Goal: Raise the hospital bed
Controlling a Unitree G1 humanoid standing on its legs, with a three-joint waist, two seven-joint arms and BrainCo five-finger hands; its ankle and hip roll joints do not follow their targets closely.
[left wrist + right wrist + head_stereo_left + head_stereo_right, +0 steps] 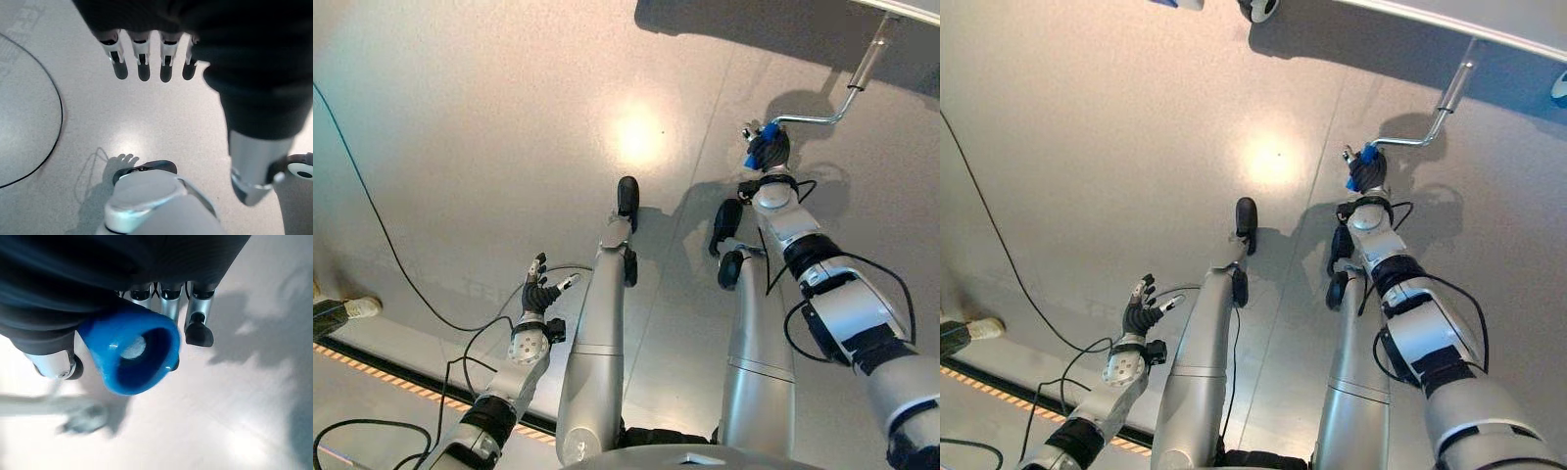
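The hospital bed's pale edge runs along the far right. From it a metal crank reaches down toward me and ends in a blue handle. My right hand is shut on that handle, fingers curled round it, with blue showing on both sides of the hand. My left hand hangs low at the near left over the floor, away from the bed. Its fingers are straight and spread, with nothing in them.
A caster wheel of the bed stands at the far edge. A person's shoe rests on the floor at the left. A dark strip with orange marks crosses the near left floor.
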